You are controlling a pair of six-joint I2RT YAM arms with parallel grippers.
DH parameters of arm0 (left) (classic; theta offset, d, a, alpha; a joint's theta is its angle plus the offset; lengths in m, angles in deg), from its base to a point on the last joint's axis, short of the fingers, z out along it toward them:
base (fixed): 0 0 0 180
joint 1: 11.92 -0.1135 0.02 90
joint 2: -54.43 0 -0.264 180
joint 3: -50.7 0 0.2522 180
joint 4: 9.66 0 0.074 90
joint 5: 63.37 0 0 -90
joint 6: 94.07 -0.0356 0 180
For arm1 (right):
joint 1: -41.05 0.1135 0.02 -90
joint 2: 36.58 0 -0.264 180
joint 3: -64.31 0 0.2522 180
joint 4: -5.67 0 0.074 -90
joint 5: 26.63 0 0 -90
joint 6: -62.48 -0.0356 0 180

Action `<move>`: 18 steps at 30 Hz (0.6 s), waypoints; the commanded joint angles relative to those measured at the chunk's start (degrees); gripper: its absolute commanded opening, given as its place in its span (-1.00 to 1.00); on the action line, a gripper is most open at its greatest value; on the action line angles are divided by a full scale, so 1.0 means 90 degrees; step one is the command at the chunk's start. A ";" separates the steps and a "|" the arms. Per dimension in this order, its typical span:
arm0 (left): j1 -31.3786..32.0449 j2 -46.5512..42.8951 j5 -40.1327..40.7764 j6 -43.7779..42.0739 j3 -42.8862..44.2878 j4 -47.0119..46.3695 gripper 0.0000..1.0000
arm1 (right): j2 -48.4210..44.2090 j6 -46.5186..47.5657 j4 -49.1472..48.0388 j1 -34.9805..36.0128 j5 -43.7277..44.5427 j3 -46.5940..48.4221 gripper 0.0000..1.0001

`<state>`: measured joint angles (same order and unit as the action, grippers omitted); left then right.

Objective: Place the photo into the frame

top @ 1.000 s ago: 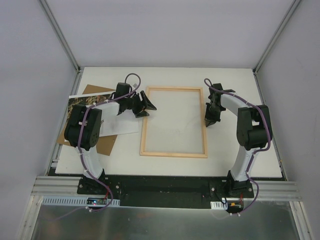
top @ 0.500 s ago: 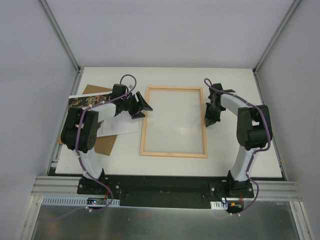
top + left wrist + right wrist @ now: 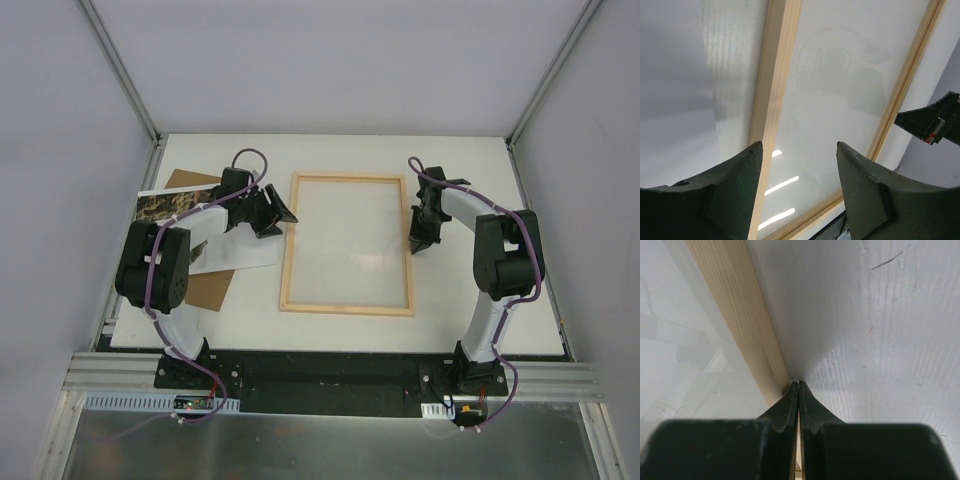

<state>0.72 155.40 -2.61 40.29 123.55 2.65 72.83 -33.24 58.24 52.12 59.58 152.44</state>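
Bracing looks to be the job of the right hand (image 3: pixel 420 240): its jaws are shut tight on nothing, tips down where the table (image 3: pixel 350 160) meets the outer edge of the frame's right rail, probably to stop the frame (image 3: pixel 347 308) sliding. The left hand (image 3: pixel 275 212) hovers above the frame's left rail with its jaws about half spread and empty; the wrist view shows that rail running between the two fingers (image 3: pixel 735 200). As I judge it, this hand is free to fetch the print. The photo (image 3: pixel 158 204) lies flat to the left of the frame, overlapping a brown backing board (image 3: pixel 205 290) and partly hidden under the left arm. Inside the frame there is only the clear pane, with the table showing through; nothing has been loaded yet.
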 commanded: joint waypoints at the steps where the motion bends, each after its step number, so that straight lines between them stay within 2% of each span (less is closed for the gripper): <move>1: 0.0011 -0.0535 0.0737 -0.0329 -0.0032 0.0658 0.12 | -0.0251 -0.0048 0.0005 -0.0009 0.0167 0.0096 -0.95; 10: 0.0343 -0.0096 0.1529 -0.0632 0.0465 0.1226 -0.20 | -0.0768 -0.0244 -0.0258 -0.0166 0.0373 -0.0098 -0.66; 18: 0.0558 0.0353 0.2017 -0.0759 0.1100 0.1597 -0.61 | -0.1491 -0.0303 -0.0328 -0.0283 0.0568 -0.0285 -0.65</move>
<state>5.03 157.17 11.78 35.26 129.98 14.21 64.74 -34.98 55.99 50.22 63.16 150.34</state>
